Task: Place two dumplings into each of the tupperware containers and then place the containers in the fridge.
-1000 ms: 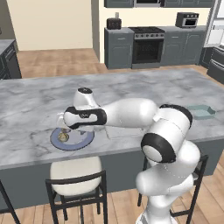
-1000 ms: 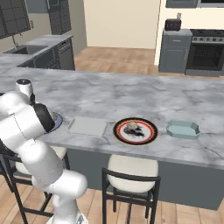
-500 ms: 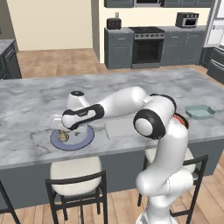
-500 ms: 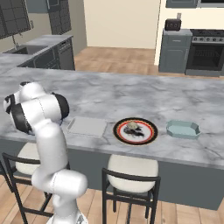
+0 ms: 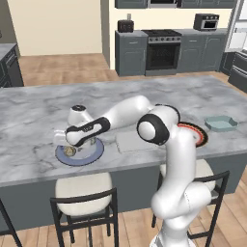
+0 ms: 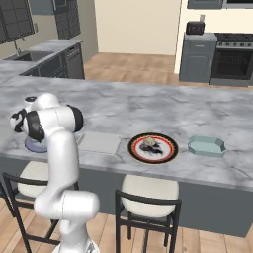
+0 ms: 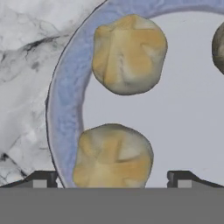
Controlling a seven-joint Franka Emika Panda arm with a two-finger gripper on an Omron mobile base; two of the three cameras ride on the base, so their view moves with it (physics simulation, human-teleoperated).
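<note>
— How are your jaws standing?

— Spread wide, gripping nothing. My gripper (image 7: 112, 181) hangs low over the blue plate (image 7: 65, 94) at the near edge of the counter (image 5: 43, 106), and in the hand view my two dark fingertips (image 7: 41, 179) stand well apart.

— Where are the dumplings?

— One dumpling (image 7: 113, 156) lies between my fingertips, about midway between the two, near the plate's rim. A second dumpling (image 7: 129, 53) lies farther out ahead of my jaws on the same plate. At the edge of the hand view, off to one side of my jaws, I see part of a third lump (image 7: 218, 47); I cannot tell more about it.

— And from the base?

— In the left base view a dumpling (image 5: 70, 151) shows on the plate just under my hand.

— The containers?

— One pale box (image 5: 135, 142) lies flat on the counter just beside the plate, on the far side from my jaws. Past it sits a red-rimmed plate (image 6: 153, 147) with something on it, and beyond that the second, blue-green box (image 6: 207, 146), well apart from my jaws.
</note>
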